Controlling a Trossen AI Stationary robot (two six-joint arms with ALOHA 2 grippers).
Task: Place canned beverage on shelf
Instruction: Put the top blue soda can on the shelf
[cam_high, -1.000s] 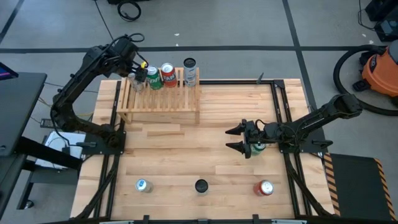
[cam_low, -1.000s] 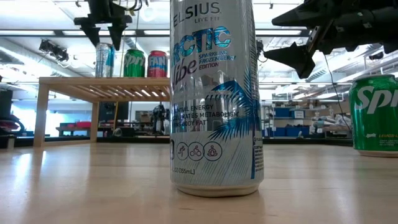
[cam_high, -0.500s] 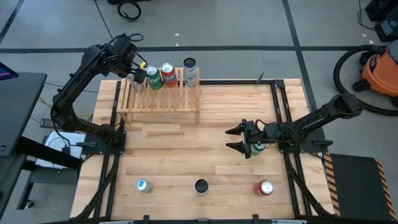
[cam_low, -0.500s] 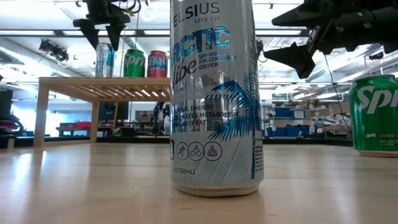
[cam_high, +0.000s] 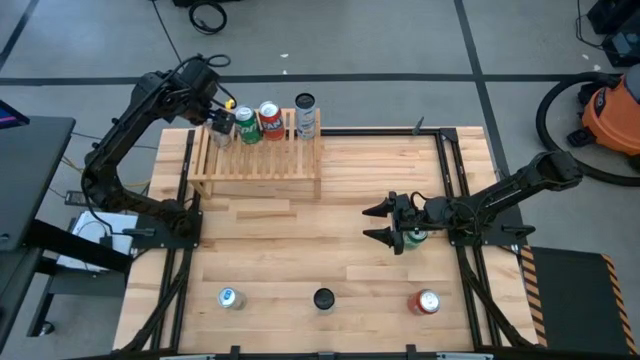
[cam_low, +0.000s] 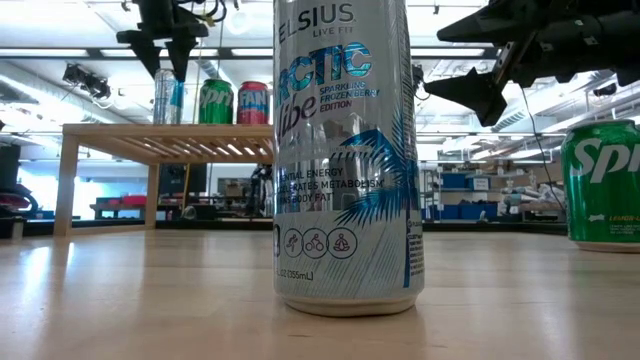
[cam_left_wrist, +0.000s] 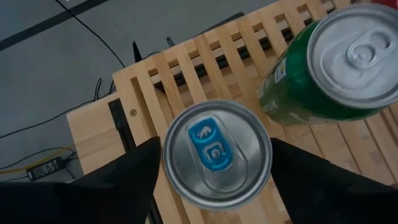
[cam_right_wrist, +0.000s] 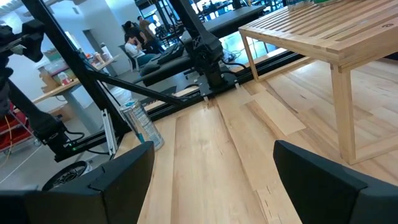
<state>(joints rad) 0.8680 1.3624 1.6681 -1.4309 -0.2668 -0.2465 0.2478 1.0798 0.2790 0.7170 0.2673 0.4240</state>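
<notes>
The light-wood slatted shelf (cam_high: 258, 155) stands at the table's far left. On it stand a silver can with a blue tab (cam_left_wrist: 216, 152), a green can (cam_high: 245, 125), a red can (cam_high: 270, 120) and a white can (cam_high: 306, 115). My left gripper (cam_high: 214, 126) is open over the shelf's left end, pointing down. Its fingers stand on either side of the silver can's top (cam_low: 167, 90). My right gripper (cam_high: 382, 222) is open and empty above the table's right middle, pointing left. A green Sprite can (cam_high: 414, 238) stands beside its wrist. My left gripper's fingers (cam_left_wrist: 134, 177) stand close against the silver can's rim (cam_left_wrist: 171, 155) from above, one on each side. I cannot tell whether they touch it. The can stands upright on the shelf's slats.
Near the front edge stand a silver can (cam_high: 230, 297), a tall Celsius can (cam_low: 345, 150) with a dark top (cam_high: 323, 298) and a red can (cam_high: 427, 302). Black frame rails (cam_high: 455, 180) run along both table sides. Bare wood lies between the shelf and the front cans.
My left gripper has sunk a little over the silver can, which stays upright on the shelf.
</notes>
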